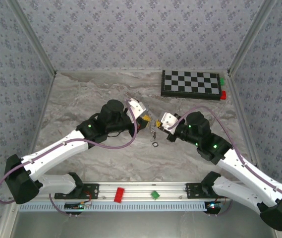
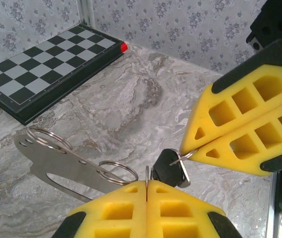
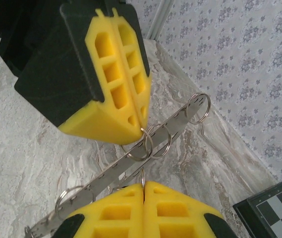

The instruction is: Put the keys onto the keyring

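Threading is happening in mid-air: left gripper (image 2: 146,191) is pinching the keyring (image 2: 56,161) by one ring, right gripper (image 2: 189,148) is clamping a key (image 2: 168,168) by its small loop just beside it, and next the loop is probably needing exact feeding into that ring's split.

This is a robot test cell in a lab: a grey marble-patterned worktop (image 1: 81,96) boxed in by floral-papered panels (image 1: 131,29) on bare aluminium posts (image 1: 31,37). A white-and-black left robot arm (image 1: 56,153) and its right twin (image 1: 245,171) are bolted to a slotted aluminium rail (image 1: 180,190) at the near edge.
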You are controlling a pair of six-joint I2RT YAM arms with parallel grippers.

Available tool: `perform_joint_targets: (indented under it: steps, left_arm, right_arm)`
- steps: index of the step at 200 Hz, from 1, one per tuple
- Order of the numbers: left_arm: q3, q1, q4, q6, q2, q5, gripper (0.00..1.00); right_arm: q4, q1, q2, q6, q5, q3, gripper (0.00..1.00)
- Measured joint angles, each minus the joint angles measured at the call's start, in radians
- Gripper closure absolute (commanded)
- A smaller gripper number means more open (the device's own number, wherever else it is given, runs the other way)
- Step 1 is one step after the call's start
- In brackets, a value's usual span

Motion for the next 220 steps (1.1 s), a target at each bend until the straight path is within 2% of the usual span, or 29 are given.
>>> perform_joint_targets:
  steps: [220]
  left_arm:
    - [0.000,-0.013,0.000,0.018,0.000,-0.004,1.00]
  right_arm:
    - [0.010,0.006,0.019,0.000,0.025,0.016,1.00]
